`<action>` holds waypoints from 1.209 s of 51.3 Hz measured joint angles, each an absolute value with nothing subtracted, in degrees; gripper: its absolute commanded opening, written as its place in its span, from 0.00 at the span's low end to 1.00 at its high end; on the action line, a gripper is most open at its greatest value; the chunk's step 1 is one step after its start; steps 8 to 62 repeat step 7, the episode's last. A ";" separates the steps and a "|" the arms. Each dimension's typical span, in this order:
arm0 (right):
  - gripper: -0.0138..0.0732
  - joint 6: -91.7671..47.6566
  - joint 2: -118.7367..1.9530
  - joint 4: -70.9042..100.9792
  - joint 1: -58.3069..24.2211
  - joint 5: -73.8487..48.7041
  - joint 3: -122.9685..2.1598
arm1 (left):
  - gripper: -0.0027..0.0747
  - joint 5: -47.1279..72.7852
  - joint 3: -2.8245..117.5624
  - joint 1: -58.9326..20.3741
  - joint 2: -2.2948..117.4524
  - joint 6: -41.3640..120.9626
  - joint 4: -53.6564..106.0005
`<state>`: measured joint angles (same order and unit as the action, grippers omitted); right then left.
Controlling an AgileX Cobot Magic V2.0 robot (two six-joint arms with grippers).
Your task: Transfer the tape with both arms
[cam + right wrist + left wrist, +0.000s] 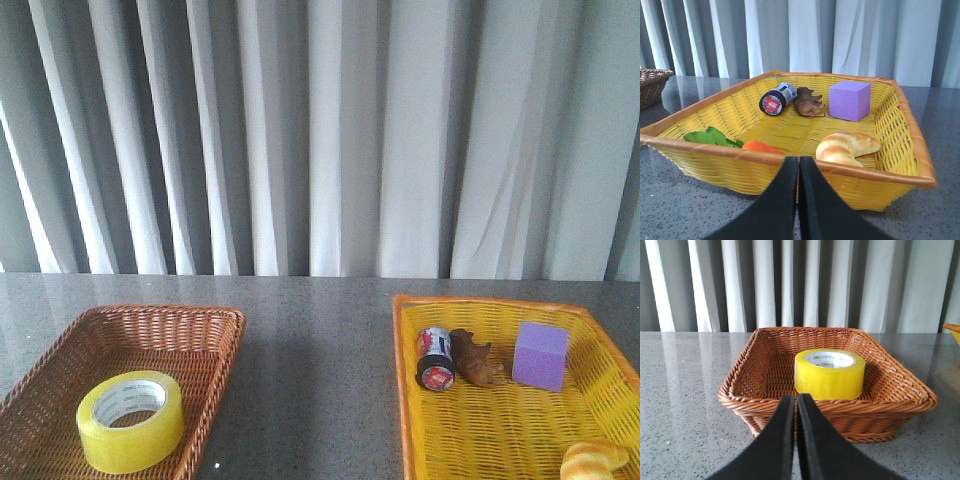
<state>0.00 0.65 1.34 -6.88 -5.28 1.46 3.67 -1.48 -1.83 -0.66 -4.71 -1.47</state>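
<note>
A: Where is the tape roll found?

B: It is seen lying flat, hole upward, in the near part of the brown wicker basket on the left of the bench. The yellow basket on the right is occupied by a purple block, a small can and a toy animal.

A: How are the pincers held?

B: The left pincer is pressed closed with nothing held, just short of the brown basket's near rim; the roll lies straight beyond it. The right pincer is likewise closed and empty, before the yellow basket.

A: Which arm is nearer?

B: The left. Whether the roll awaits pickup or was delivered cannot be settled.
</note>
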 measured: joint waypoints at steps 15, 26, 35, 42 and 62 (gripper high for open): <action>0.15 0.00 0.65 1.34 -6.88 -5.28 1.46 | 0.03 3.67 -1.48 -1.83 -0.66 -4.71 -1.47; 0.15 0.00 0.65 1.34 -6.88 -5.28 1.46 | 0.03 3.67 -1.48 -1.83 -0.66 -4.71 -1.47; 0.15 0.00 0.65 1.34 -6.88 -5.28 1.46 | 0.03 3.67 -1.48 -1.83 -0.66 -4.71 -1.47; 0.15 0.00 0.65 1.34 -6.88 -5.28 1.46 | 0.03 3.67 -1.48 -1.83 -0.66 -4.71 -1.47; 0.15 0.00 0.65 1.34 -6.88 -5.28 1.46 | 0.03 3.67 -1.48 -1.83 -0.66 -4.71 -1.47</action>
